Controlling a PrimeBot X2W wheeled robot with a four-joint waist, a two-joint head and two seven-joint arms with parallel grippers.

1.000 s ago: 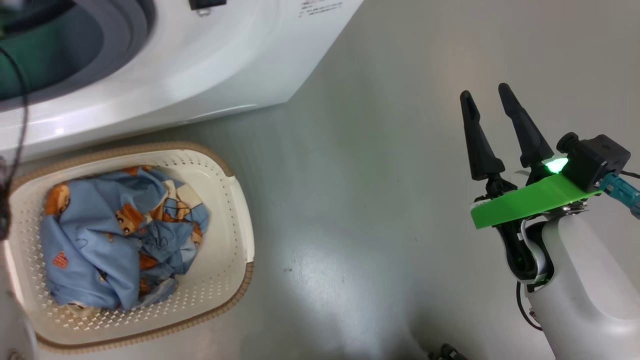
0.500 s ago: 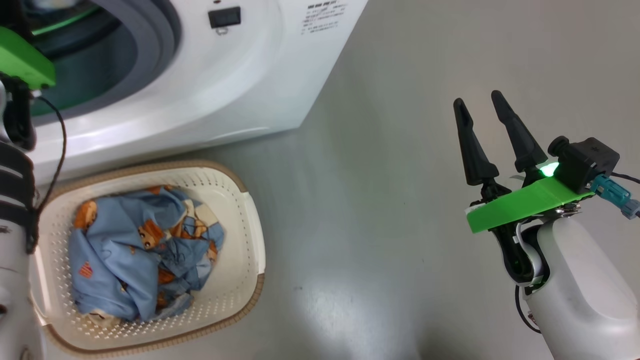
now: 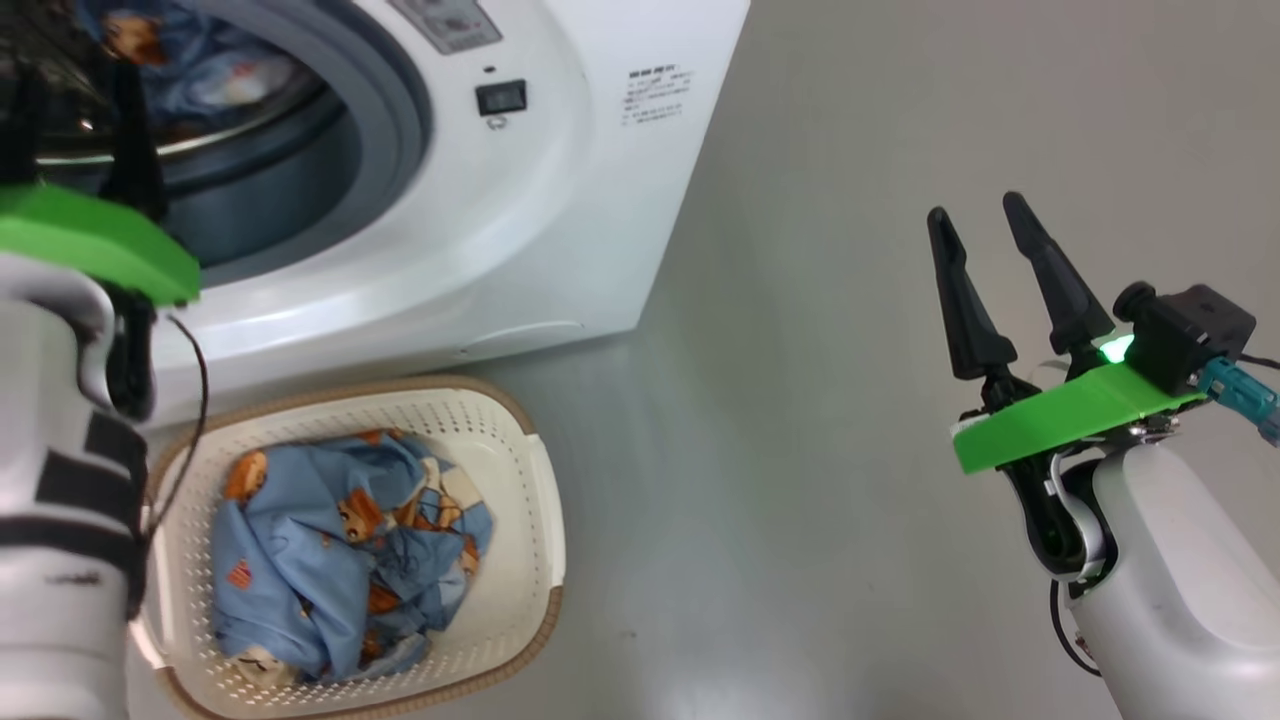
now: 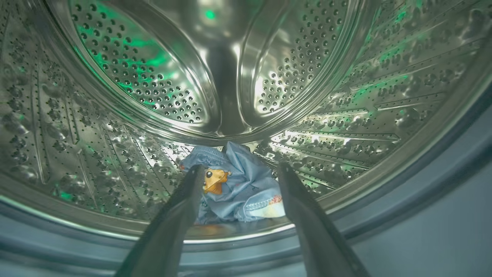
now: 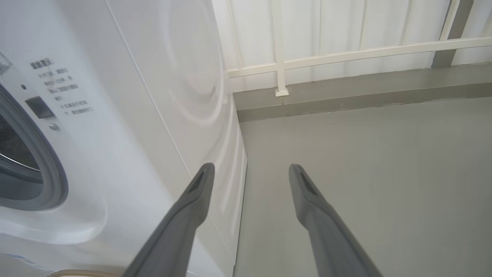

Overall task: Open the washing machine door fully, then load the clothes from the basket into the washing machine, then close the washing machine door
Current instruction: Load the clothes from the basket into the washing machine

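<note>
Jaws apart (both), left facing drum

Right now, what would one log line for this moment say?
left gripper: open, at drum mouth | right gripper: open, over floor | clothes: pile in basket, one piece in drum

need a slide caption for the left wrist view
Open left gripper at the washing machine's steel drum, a bear-print blue garment lying on the drum floor.
</note>
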